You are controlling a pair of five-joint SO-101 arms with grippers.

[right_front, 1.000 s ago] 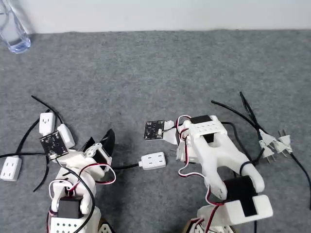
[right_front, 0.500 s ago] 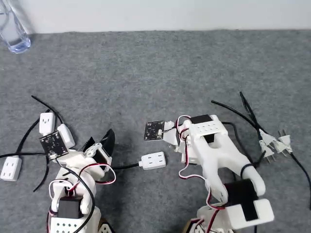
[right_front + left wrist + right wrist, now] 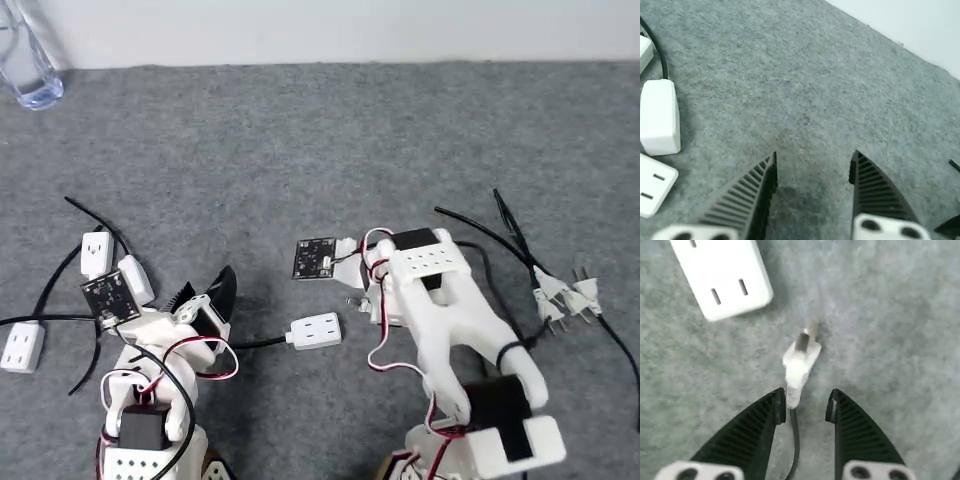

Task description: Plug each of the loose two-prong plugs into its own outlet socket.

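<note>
High view showed the right arm (image 3: pixel 440 300) reaching slightly farther from its base than a second before, and its wrist camera board (image 3: pixel 314 259) had crept a little toward the far side of the grey mat (image 3: pixel 330 140). The left arm (image 3: pixel 150 350) and the white outlet socket (image 3: pixel 314 331) between the two arms lay where they had been.

In the right wrist view the right gripper (image 3: pixel 805 407) stood partly open over the mat, its jaws gripping nothing. A white two-prong plug (image 3: pixel 801 357) lay just ahead of them, its prongs pointed toward the outlet socket but well short of its slots. The plug's rear end sat just beside one finger (image 3: pixel 772 412), and its dark cord ran back between the two.

The left gripper (image 3: pixel 812 172) hung partly open above bare mat, holding nothing, with white outlet blocks (image 3: pixel 660 117) off to one side.

Three more plugs (image 3: pixel 565 297) lay unplugged on the mat beyond the right arm, near the end of their black cords.
</note>
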